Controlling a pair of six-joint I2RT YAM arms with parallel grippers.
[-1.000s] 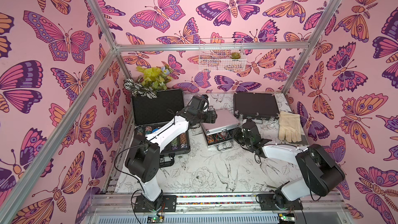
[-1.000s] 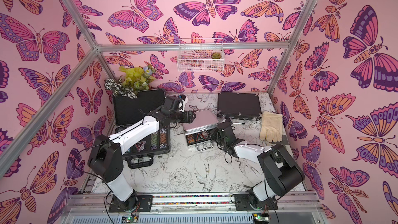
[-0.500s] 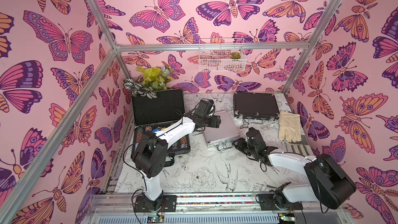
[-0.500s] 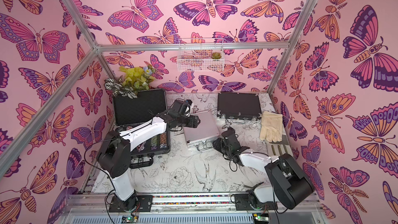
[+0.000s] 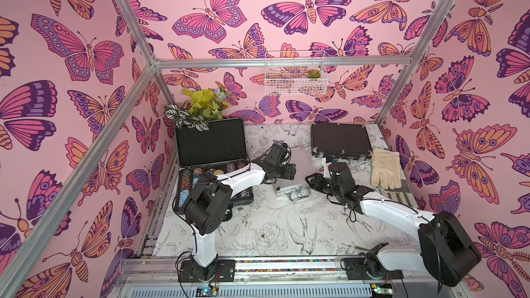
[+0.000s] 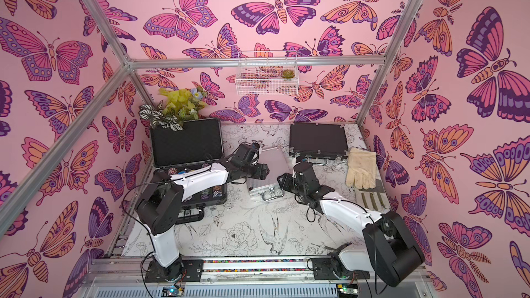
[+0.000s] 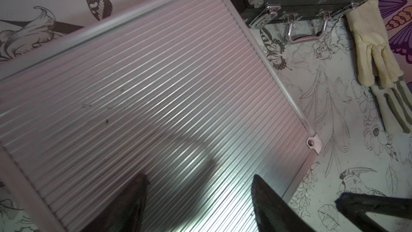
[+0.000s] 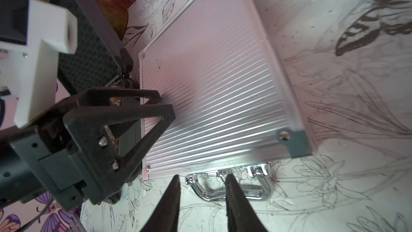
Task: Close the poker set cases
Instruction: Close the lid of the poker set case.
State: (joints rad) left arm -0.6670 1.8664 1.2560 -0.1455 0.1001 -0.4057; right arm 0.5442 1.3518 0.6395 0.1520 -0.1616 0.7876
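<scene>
The small silver case (image 5: 289, 187) lies in the middle of the table with its ribbed lid (image 7: 156, 97) down and its chrome handle (image 8: 231, 188) towards the front. My left gripper (image 7: 198, 188) hovers open just above the lid, empty. My right gripper (image 8: 202, 177) sits by the case's front right corner, near the handle, jaws a little apart and holding nothing. The large dark-grey case (image 5: 210, 141) stands open at the left, with chips (image 5: 198, 174) showing in its base. The wide black case (image 5: 339, 141) lies shut at the back right.
A cream glove (image 5: 385, 167) lies right of the black case, with greenish strips (image 5: 398, 196) in front of it. Artificial plants (image 5: 198, 107) crowd the back left corner behind the open lid. A wire basket (image 5: 295, 75) hangs on the back wall.
The silver case's lid, half raised a second ago with chips showing, has come down flat under my left gripper. My right gripper has risen a little by the case's front right corner.
</scene>
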